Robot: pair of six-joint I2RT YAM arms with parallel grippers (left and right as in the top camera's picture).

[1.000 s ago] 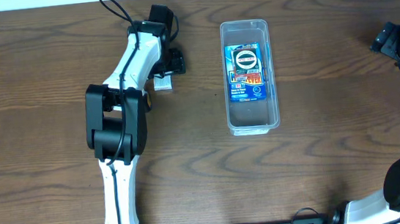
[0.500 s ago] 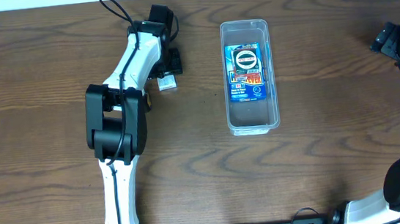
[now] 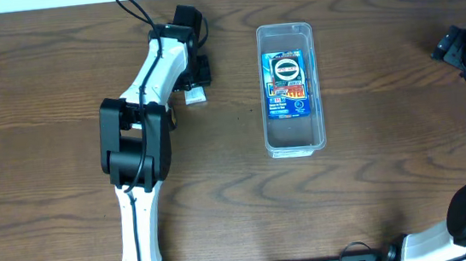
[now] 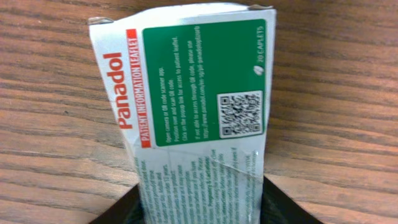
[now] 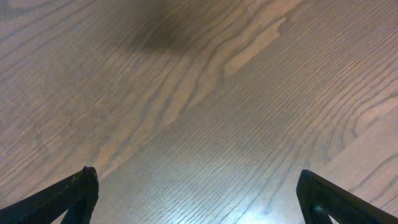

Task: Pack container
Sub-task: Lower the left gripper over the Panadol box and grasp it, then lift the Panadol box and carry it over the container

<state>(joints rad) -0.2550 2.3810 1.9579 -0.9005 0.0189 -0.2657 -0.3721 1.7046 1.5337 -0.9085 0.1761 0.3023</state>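
- The container (image 3: 296,148) stands on the wooden table (image 3: 376,194) just toward 1 o'clock of the middle in the overhead view, its long sides running from 12 to 6 o'clock.
- Inside it lies 1 flat printed packet (image 3: 288,84) (blue and red, with a round black-and-white emblem), filling the middle. The 6 o'clock end of the tub is bare.
- The left gripper (image 3: 194,84) is at 9 o'clock of the container, well apart from it, low over the table.
- A white and green Panadol box (image 4: 193,106) sits between its 2 fingers (image 4: 118,214). In the left wrist view the dark fingers press against both long sides of the box at its near end, so the jaws are clamped on it.
- The box lies flat on the wood, QR code and red "Panadol" lettering facing up, its free end pointing to 12 o'clock in that view. Overhead, only a small white corner shows under the gripper.
- The right gripper (image 3: 454,44) is at 3 o'clock of the container, near the table's edge. Its 2 fingertips (image 5: 68,196) stand wide apart in the right wrist view, with only bare wood between them.
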